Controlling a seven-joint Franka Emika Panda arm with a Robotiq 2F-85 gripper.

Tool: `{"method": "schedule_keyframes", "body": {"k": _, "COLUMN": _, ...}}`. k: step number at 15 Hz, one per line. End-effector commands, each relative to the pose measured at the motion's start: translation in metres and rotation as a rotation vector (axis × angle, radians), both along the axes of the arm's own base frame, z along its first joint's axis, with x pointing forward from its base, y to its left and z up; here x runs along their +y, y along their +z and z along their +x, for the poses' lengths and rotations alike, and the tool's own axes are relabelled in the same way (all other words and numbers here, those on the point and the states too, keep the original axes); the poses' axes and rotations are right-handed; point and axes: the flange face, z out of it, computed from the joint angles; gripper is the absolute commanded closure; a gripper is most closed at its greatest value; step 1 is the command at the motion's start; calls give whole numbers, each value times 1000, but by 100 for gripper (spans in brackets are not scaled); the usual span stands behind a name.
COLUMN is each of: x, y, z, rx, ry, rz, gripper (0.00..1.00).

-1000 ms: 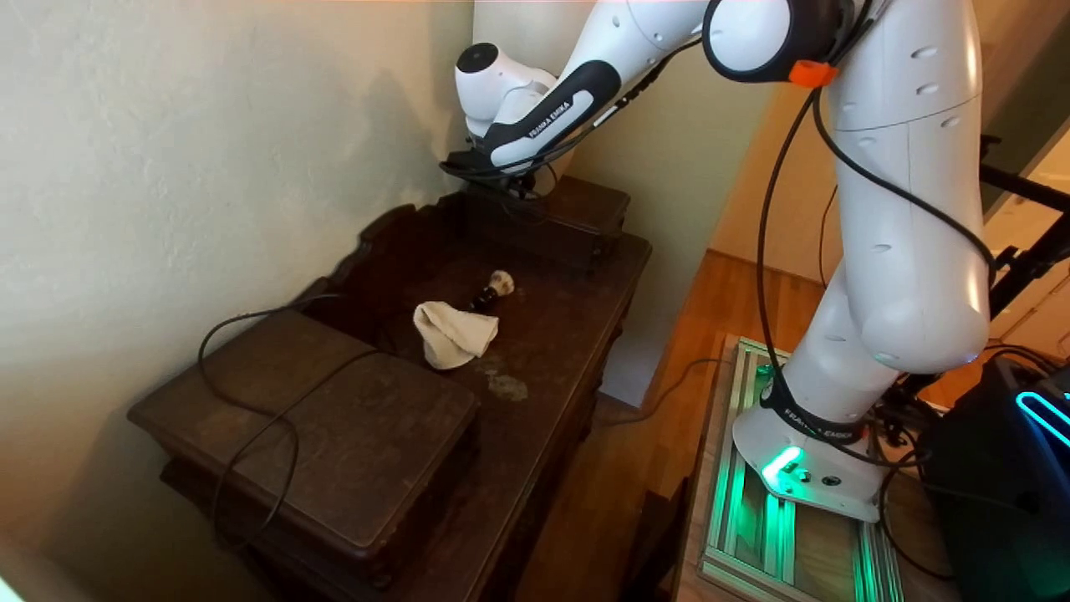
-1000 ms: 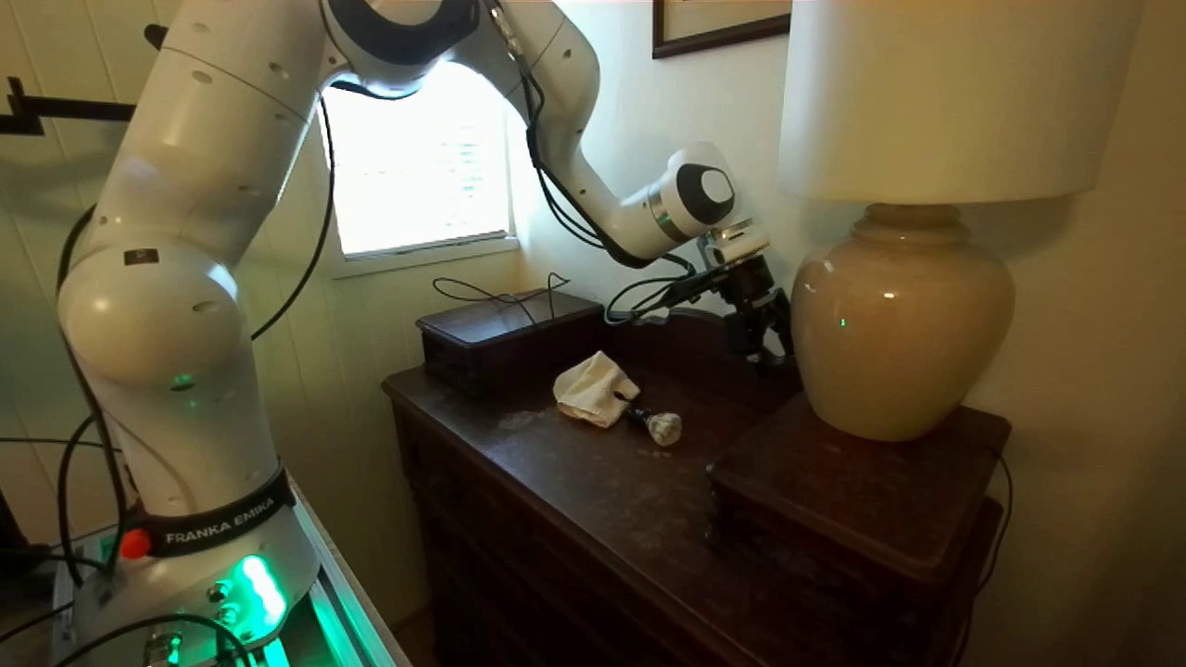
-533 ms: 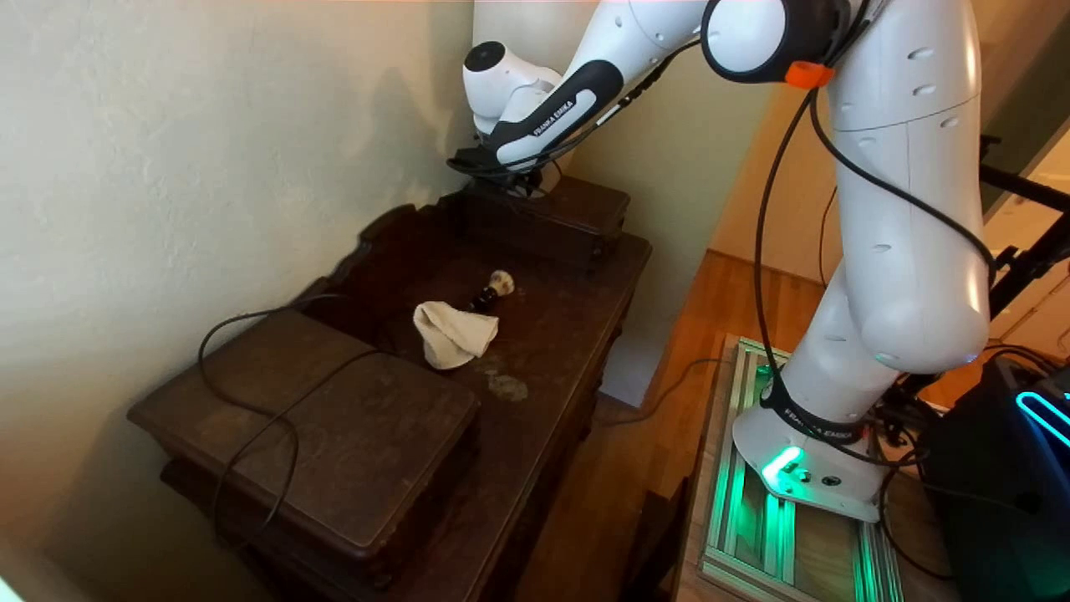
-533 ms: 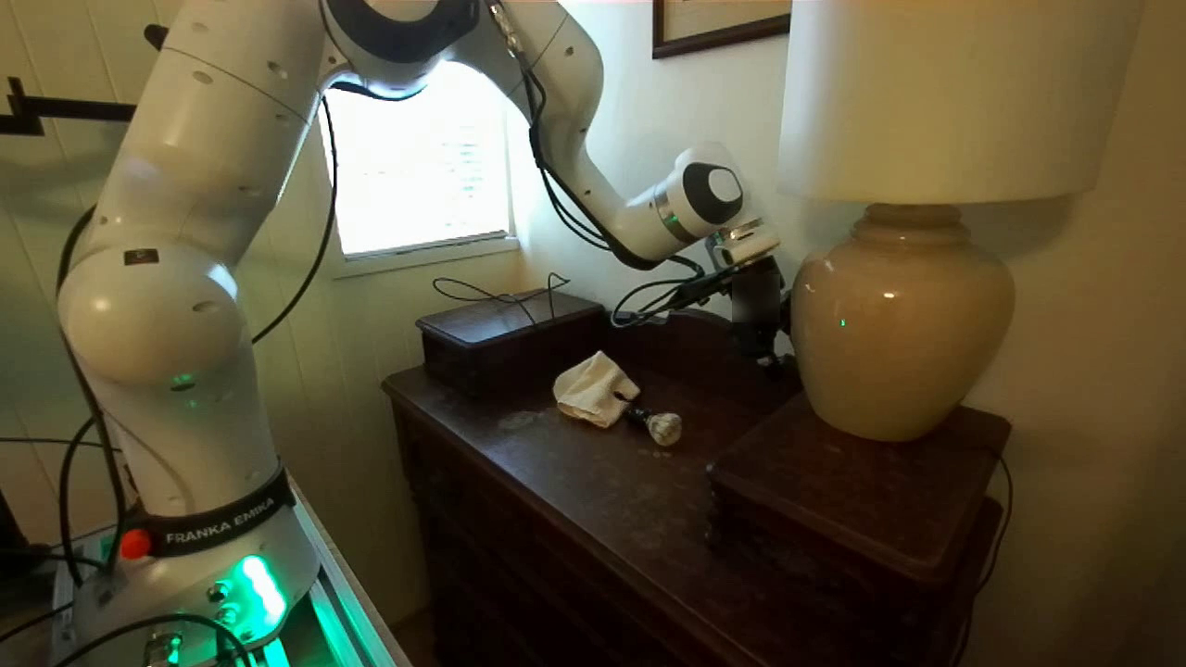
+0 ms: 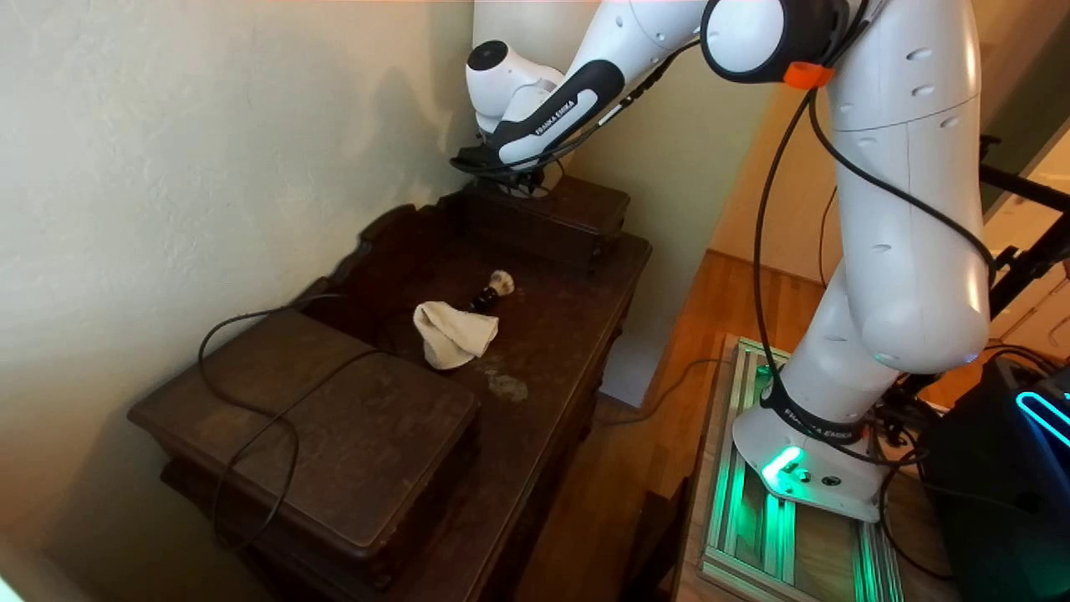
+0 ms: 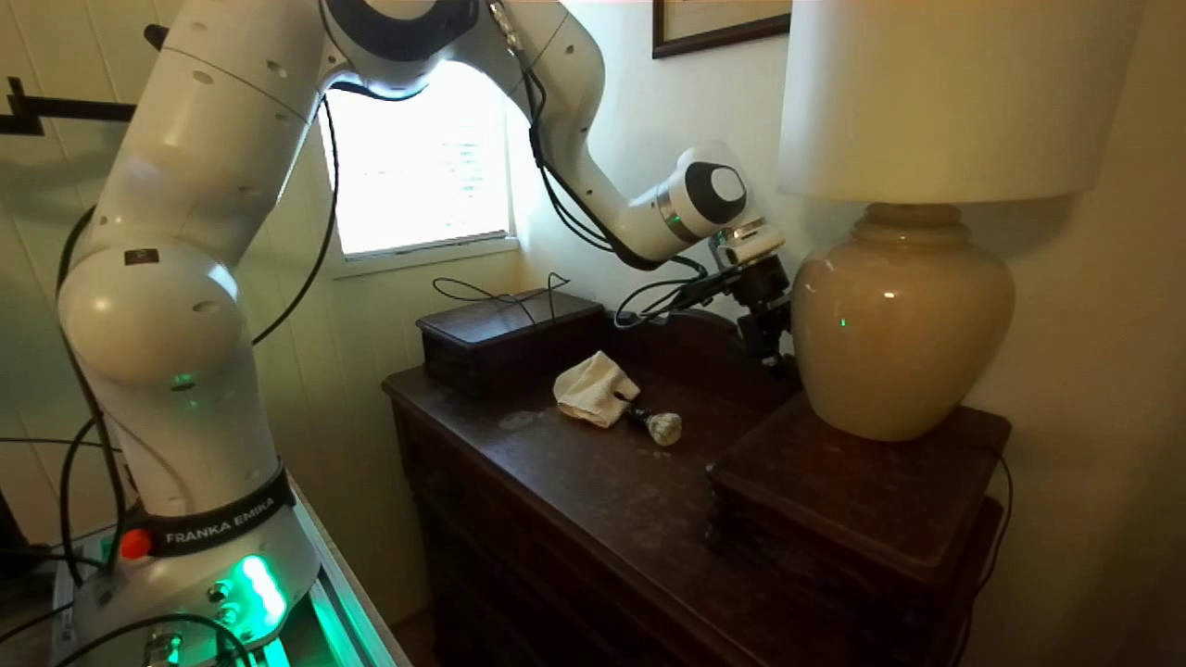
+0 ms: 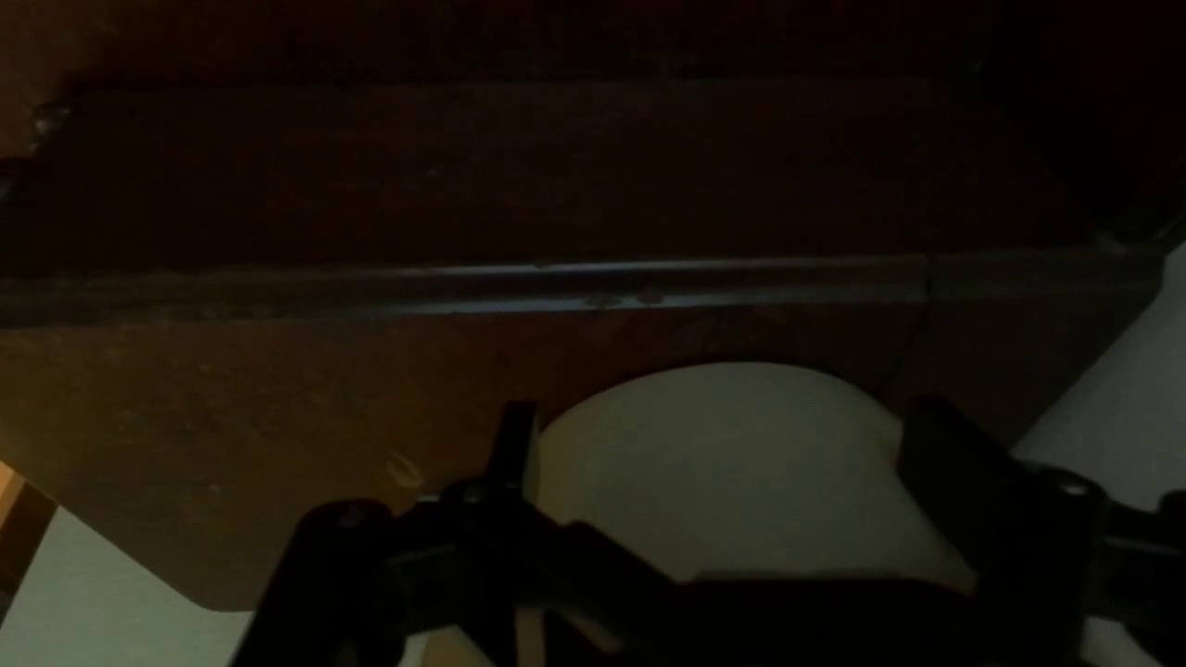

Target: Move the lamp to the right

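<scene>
The lamp (image 6: 903,315) has a glossy beige, jar-shaped base and a wide white shade. It stands upright on the raised box at one end of the dark dresser. In the other exterior picture the arm mostly hides it, and a pale bit of base (image 5: 552,177) shows under the wrist. My gripper (image 6: 776,338) is low at the lamp base's side. In the wrist view my gripper (image 7: 723,421) is open, its dark fingers spread on either side of the pale lamp base (image 7: 741,491). I cannot tell whether the fingers touch it.
A cream cloth (image 6: 595,389) and a shaving brush (image 6: 663,427) lie on the dresser top (image 6: 574,482). A second raised box (image 5: 334,435) with a loose black cable stands at the far end. The wall and the dresser's backboard (image 5: 393,230) are close behind my gripper.
My gripper has moved a short way toward the lamp base, to the right in both exterior views, and its tilt has changed slightly. The lamp, cloth and brush have not visibly moved.
</scene>
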Motion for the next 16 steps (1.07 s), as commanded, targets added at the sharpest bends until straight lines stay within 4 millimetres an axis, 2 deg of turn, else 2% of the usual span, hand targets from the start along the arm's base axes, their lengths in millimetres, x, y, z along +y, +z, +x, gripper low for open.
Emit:
{"method": "schedule_keyframes", "body": {"k": 1, "x": -5, "y": 3, "z": -2, "rx": -6, "ry": 34, "rz": -31, "gripper": 0}}
{"method": "schedule_keyframes", "body": {"k": 16, "x": -12, "y": 5, "z": -8, "rx": 1, "ry": 63, "rz": -73, "gripper": 0}}
